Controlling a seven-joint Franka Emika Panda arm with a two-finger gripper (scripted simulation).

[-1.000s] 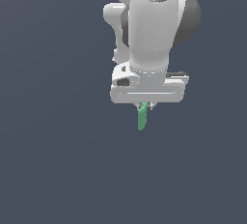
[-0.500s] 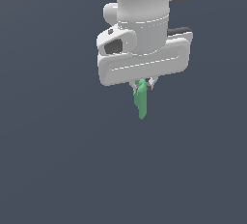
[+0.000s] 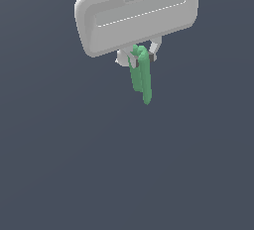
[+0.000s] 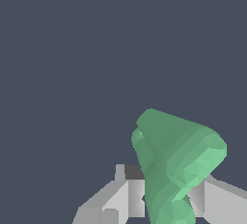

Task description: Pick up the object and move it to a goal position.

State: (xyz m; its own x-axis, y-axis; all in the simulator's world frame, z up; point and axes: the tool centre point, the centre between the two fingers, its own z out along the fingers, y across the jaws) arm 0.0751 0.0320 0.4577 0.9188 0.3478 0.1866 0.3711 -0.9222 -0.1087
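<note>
While you read this, take each line as one part of what both views show.

Gripper: your white gripper [image 3: 143, 58] fills the upper part of the exterior view, its broad housing tilted so that the end on the exterior view's right sits higher than the other.
Fingers: you can see two short pale fingers [image 3: 155, 49] poking out under the housing, one on each side of the green piece; the wrist view shows them as grey-white blocks [image 4: 126, 195] flanking it.
Jaws: they are clamped on the top end of the green object, which sits pinched between them.
Object: the green object [image 3: 141, 75] is a matte, elongated piece with lengthwise ridges and a slight bend; it is much narrower than the housing above it.
Where it is: you have it aloft, hanging from the fingers roughly upright, its lower tip pointing down and leaning a little toward the exterior view's right, with nothing touching it below.
Wrist view: there the object [image 4: 178, 162] looms large and foreshortened, a lighter green faceted end toward the camera and the darker body running back between the fingers.
Background: behind everything you see only a flat dark blue-grey surface [image 3: 59, 164], and you cannot tell from either view how far off it lies.
</note>
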